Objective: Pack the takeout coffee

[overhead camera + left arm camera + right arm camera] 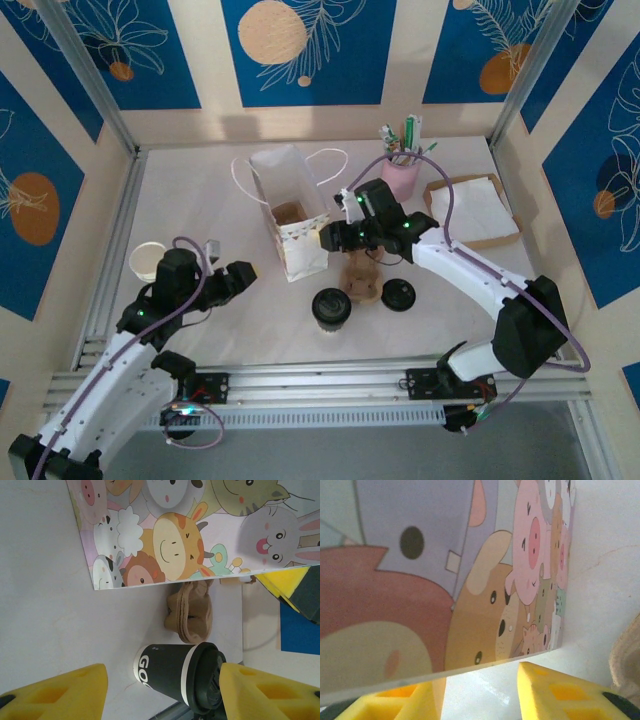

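While left gripper (pixel 164 680) gapes | coffee (pixel 170 672) (left wrist: lidded) | right gripper (pixel 480 677) parted at bag (pixel 470 580)

Robot test cell: white tabletop (pixel 195 205) inside aluminium rails (pixel 320 378) and blue leaf-printed backdrop panels (pixel 340 60).

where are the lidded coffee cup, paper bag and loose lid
lidded coffee cup (pixel 331 306): top external view, its black lid
paper bag (pixel 303 252): top external view, printed side wall
loose lid (pixel 398 294): top external view, its centre

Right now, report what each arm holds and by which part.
Nothing is held. Left gripper: jaws open, short of the takeout coffee. Right gripper: jaws open, at the side of the paper bag.
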`<state>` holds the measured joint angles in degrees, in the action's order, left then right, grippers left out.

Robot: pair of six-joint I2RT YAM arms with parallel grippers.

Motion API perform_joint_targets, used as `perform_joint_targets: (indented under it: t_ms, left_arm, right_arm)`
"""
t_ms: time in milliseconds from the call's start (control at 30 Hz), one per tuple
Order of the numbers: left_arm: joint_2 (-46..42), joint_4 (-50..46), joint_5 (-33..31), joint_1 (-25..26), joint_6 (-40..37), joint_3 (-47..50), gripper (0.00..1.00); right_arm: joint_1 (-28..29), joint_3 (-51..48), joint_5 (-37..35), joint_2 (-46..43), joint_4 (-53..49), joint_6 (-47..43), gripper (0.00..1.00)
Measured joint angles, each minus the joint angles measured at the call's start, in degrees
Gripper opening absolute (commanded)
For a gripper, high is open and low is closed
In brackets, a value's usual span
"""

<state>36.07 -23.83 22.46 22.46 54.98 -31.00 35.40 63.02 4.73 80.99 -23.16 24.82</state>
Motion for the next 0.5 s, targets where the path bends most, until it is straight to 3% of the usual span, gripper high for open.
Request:
perform_joint_targets:
  t_ms: [233,500]
  left_arm:
    - [0.0,-2.6,0.0,0.0,-1.2,-0.2,0.66]
    - [-0.1,-5.8,-0.4,1.7,-2.7,-1.2,0.8]
  right_arm:
    - [1.3,0.0,-1.9,-6.2,-6.1,-0.2,0.69]
    - [4.1,0.0,-5.2,-17.5,-15.2,-0.1,0.87]
